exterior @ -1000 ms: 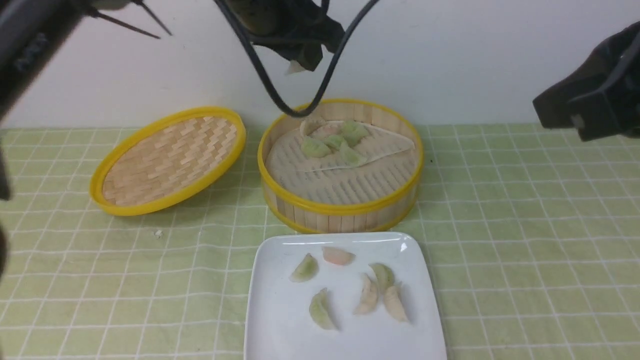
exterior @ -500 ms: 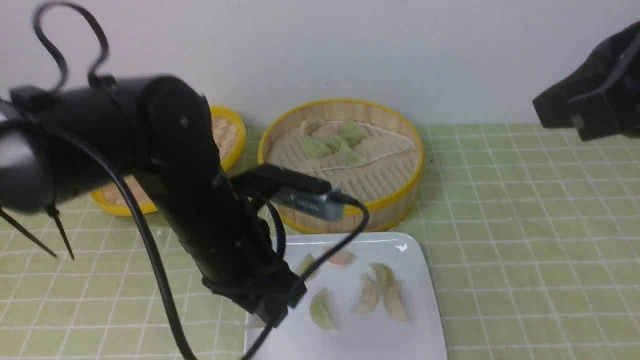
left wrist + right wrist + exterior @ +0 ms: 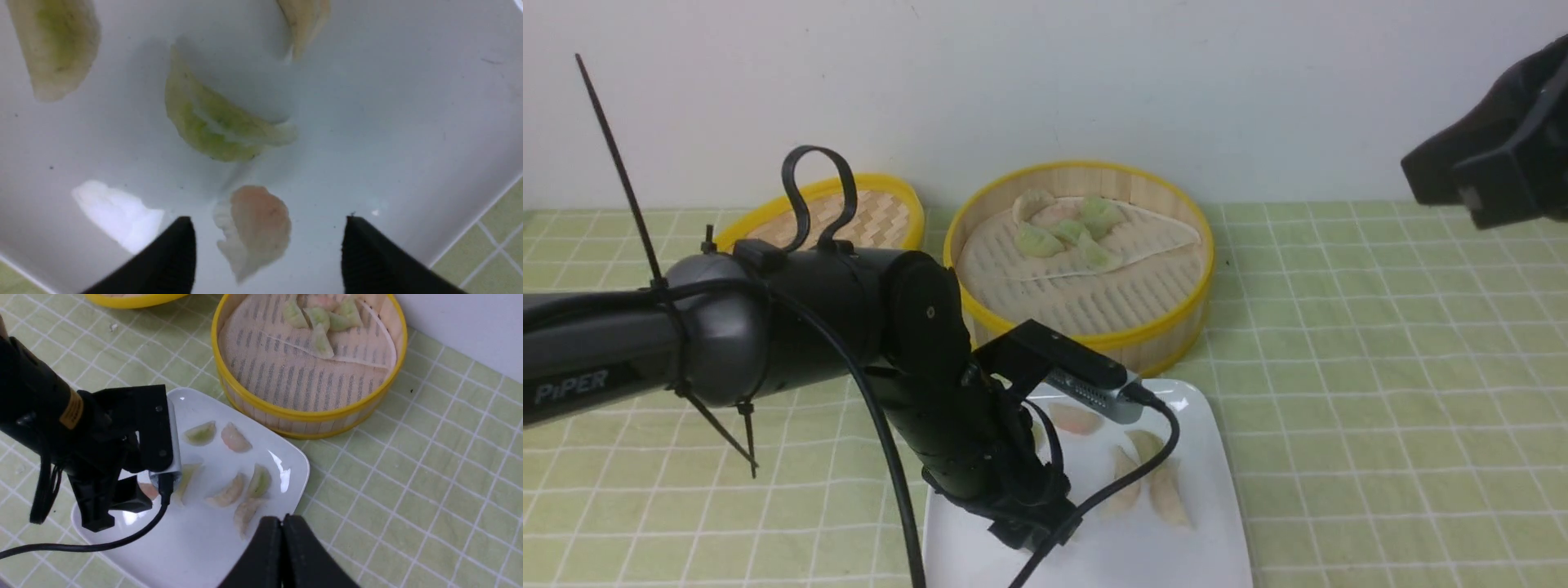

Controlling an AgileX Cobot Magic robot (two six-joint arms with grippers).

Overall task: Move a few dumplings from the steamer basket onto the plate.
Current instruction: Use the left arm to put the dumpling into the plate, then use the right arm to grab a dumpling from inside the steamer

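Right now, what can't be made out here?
- Left wrist view: left fingers run off the edge; the pink dumpling between them is blurred.
- Front view: the left arm hides those fingers and part of the plate.
- Right wrist view: right fingers cut by the edge.

Bright, even light from above washes the green-checked cloth (image 3: 1380, 408), leaving faint, soft-edged shadows beside the steamer basket (image 3: 1086, 339). White glare patches mark the glossy plate (image 3: 1209, 531) in all three views, broadest in the left wrist view. That close view is soft: the pink dumpling (image 3: 255, 224) and the dark fingertips (image 3: 171, 257) of the left gripper (image 3: 267, 222) are blurred. In the front view the right arm (image 3: 1494, 175) looms dim and unfocused at the frame's edge; the right wrist view is sharpest.
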